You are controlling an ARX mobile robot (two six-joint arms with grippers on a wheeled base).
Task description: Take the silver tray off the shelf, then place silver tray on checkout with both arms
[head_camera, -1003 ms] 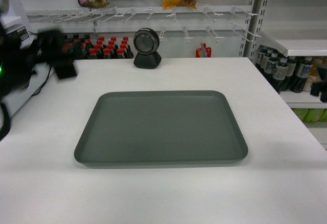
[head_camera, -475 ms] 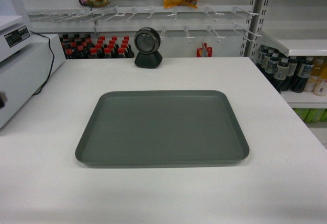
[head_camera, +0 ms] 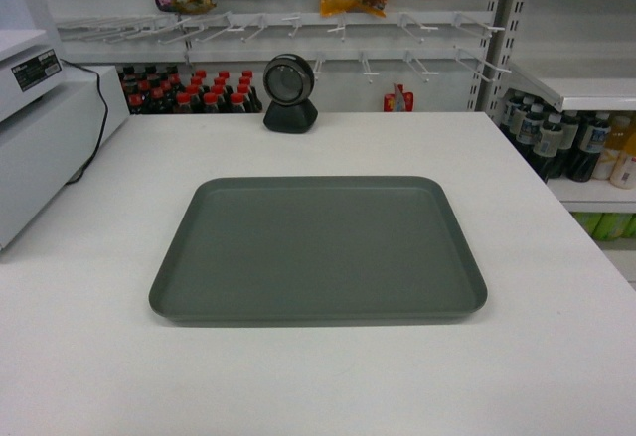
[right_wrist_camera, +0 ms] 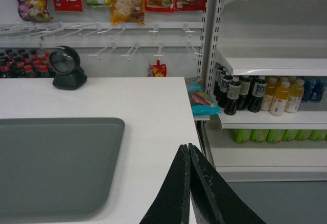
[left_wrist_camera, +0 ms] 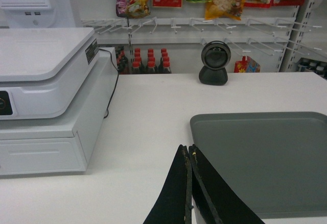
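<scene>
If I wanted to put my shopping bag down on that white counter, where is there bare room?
The dark grey-green tray fills the middle of the checkout. Bare strips lie in front of the tray, along its right side up to the counter edge, and between the tray and the black scanner. The left side is tighter: the white register machine and its cable crowd that edge.

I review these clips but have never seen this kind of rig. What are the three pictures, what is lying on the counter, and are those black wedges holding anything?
It is a wheeled robot with two arms. One picture looks forward from its head; the others come from cameras on each wrist. The black wedges are the left gripper and right gripper, both shut and empty. The dark grey-green tray lies flat on the checkout, with the scanner behind it and a white till machine to the left. Drink bottles fill the side shelf.
</scene>
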